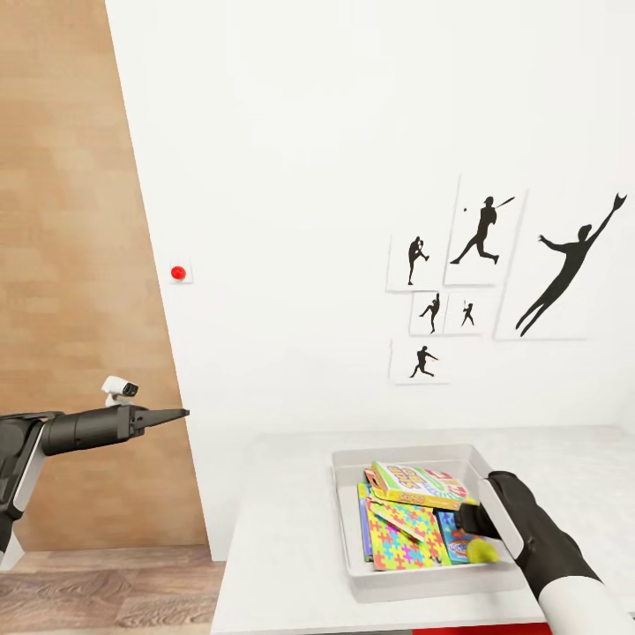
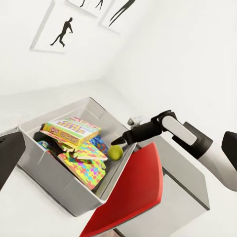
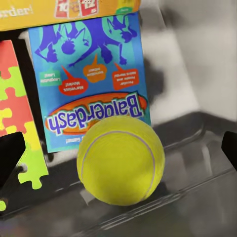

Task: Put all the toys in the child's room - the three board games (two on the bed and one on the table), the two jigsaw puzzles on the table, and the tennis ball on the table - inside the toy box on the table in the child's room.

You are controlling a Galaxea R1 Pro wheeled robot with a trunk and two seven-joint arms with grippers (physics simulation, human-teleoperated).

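The light grey toy box (image 1: 346, 520) stands on the pale table (image 1: 282, 547) against the white wall. Inside it lie a yellow board game (image 1: 414, 483), a blue Balderdash box (image 3: 94, 89) and a bright jigsaw puzzle (image 1: 401, 538). The tennis ball (image 1: 482, 551) rests on the box floor in the near right corner, beside the Balderdash box (image 1: 454, 540). My right gripper (image 1: 467, 522) hangs just above the ball (image 3: 121, 160), open, its fingers (image 3: 10, 158) wide of it on both sides. My left gripper (image 1: 176, 413) is held up at the left, open, away from the table.
Black silhouette posters (image 1: 485, 229) hang on the wall above the table. A red chair back (image 2: 133, 192) stands at the table's near edge beside the toy box (image 2: 59, 182). A wood-toned panel (image 1: 70, 265) fills the left, with plank floor (image 1: 106, 591) below.
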